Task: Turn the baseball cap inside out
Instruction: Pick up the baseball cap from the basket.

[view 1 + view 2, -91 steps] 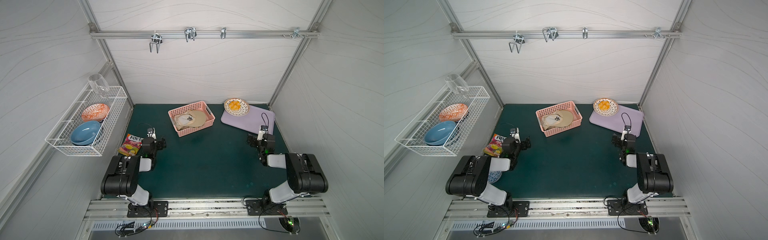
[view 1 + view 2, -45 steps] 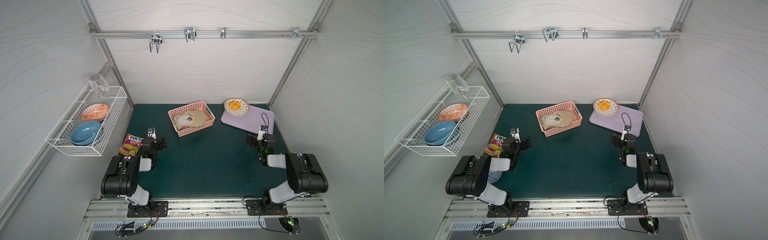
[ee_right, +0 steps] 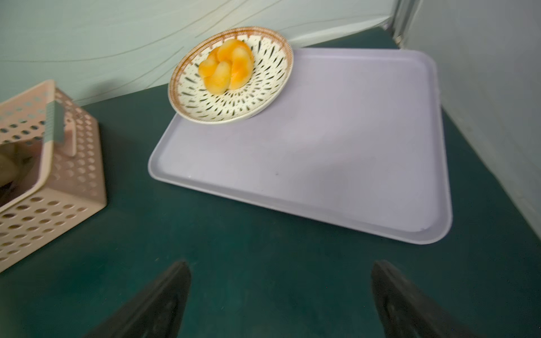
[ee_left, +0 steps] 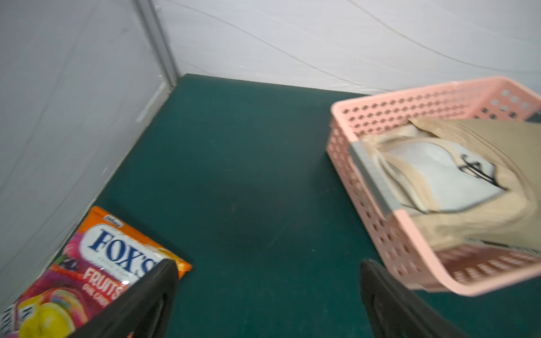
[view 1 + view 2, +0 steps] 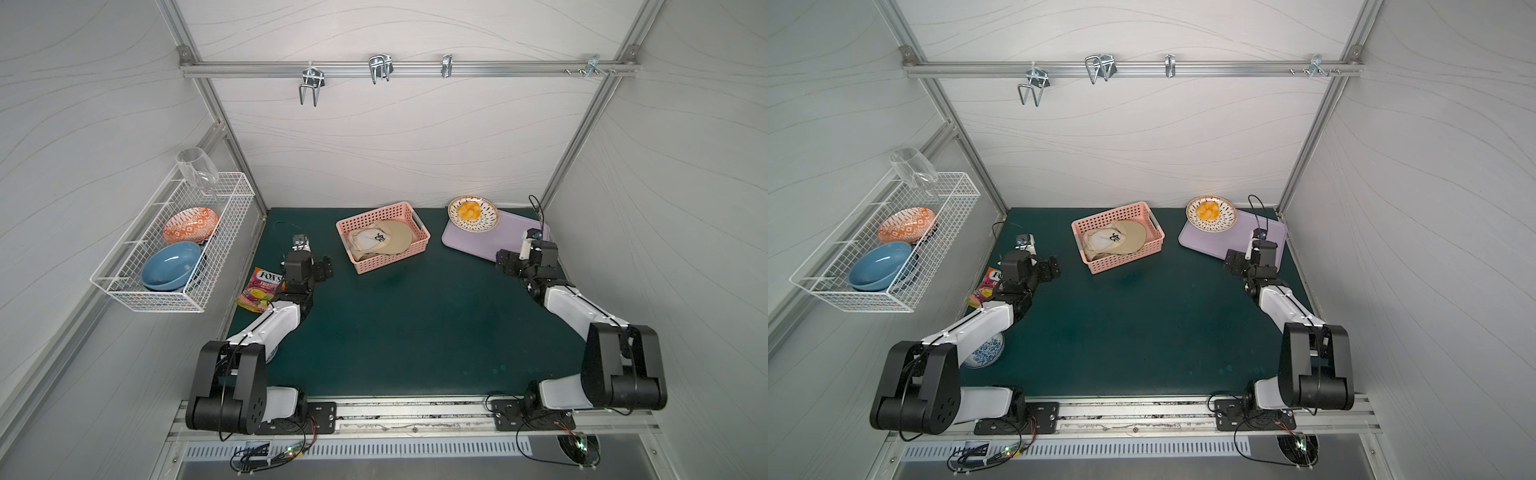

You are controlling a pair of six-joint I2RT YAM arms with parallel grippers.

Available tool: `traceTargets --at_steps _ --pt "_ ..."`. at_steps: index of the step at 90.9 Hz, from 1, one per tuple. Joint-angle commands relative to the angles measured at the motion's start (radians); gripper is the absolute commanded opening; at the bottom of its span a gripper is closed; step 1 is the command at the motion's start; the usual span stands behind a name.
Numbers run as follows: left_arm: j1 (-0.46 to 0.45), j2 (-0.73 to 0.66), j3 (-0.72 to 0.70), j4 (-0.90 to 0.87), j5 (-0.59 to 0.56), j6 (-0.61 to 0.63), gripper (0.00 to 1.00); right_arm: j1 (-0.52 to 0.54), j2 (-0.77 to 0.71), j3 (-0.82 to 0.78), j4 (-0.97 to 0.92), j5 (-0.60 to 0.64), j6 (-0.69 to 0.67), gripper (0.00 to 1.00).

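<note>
The baseball cap (image 5: 380, 241) lies crumpled in a pink basket (image 5: 376, 210) at the back middle of the green mat, seen in both top views (image 5: 1115, 242). Its tan brim points right and its pale lining with a black monogram faces up. In the left wrist view the cap (image 4: 456, 181) fills the basket (image 4: 409, 96). My left gripper (image 5: 321, 268) (image 4: 268, 263) hovers open over the mat, left of the basket and empty. Over at the right, my right gripper (image 5: 505, 264) (image 3: 281, 264) is open and empty too, just in front of a purple tray.
A purple tray (image 5: 490, 245) holds a patterned plate of orange food (image 5: 473, 212) at the back right. A candy bag (image 5: 259, 289) lies by the left wall. A blue-and-white bowl (image 5: 986, 353) sits under the left arm. A wire rack (image 5: 174, 249) with bowls hangs on the left wall.
</note>
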Motion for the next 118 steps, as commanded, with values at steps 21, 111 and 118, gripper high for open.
traceTargets --at_steps 21,111,118 --pt "-0.385 0.183 0.215 -0.156 0.066 0.516 0.90 0.084 -0.062 0.060 -0.276 -0.262 0.024 0.99" --pt "-0.426 0.528 0.514 -0.072 0.090 0.674 0.73 0.136 -0.045 0.035 -0.273 -0.288 0.040 0.99" --pt "-0.426 0.551 0.548 -0.085 0.097 0.677 0.72 0.138 -0.045 0.034 -0.274 -0.286 0.038 0.99"
